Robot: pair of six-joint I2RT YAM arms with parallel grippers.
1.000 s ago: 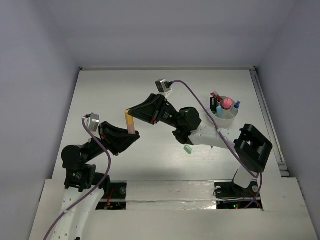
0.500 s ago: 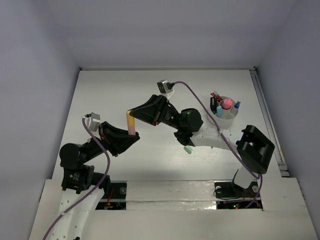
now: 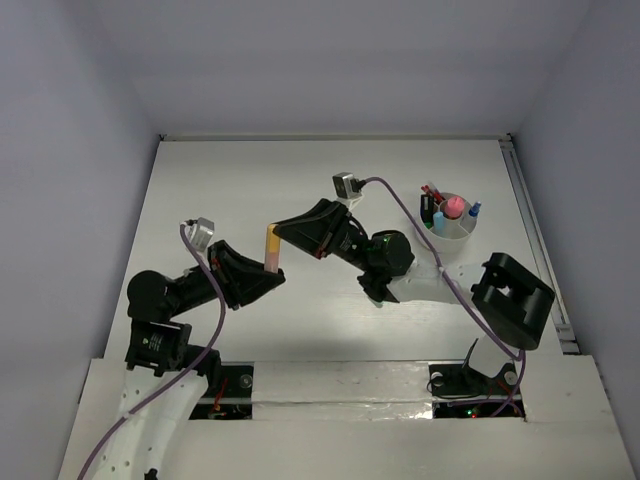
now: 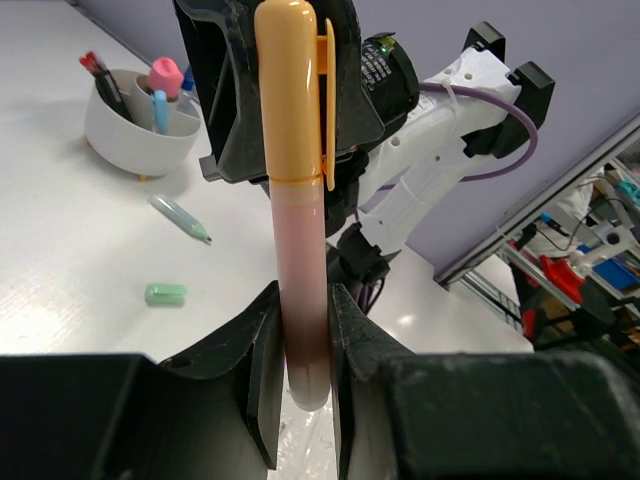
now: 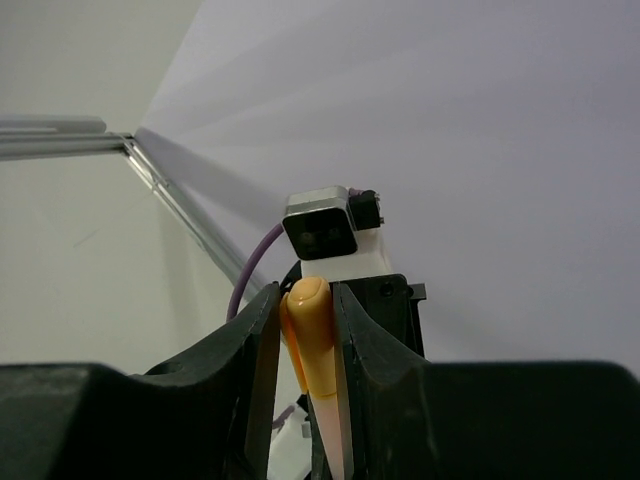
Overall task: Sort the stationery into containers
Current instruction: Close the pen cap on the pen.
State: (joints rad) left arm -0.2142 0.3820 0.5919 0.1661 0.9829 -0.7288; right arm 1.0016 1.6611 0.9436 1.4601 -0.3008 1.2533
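A marker (image 3: 270,250) with an orange cap and pink body is held in the air between both grippers. My left gripper (image 3: 272,270) is shut on its pink end (image 4: 303,330). My right gripper (image 3: 273,231) is shut on the orange cap (image 5: 318,350). The whitish cup (image 3: 458,236) stands at the right rear and holds red pens, a pink-capped bottle and blue items. In the left wrist view the cup (image 4: 130,145) is at the upper left, with a mint pen cap and a thin pale green pen (image 4: 180,218) lying on the table.
The right arm (image 3: 400,265) stretches across the middle of the table and covers the pen cap and pen in the top view. A metal rail (image 3: 535,240) runs along the table's right edge. The left wrist camera (image 5: 325,235) faces the right wrist view.
Both grippers and the marker have shifted a little to the right and toward the near edge together. The right arm now covers the mint pen cap in the top view.
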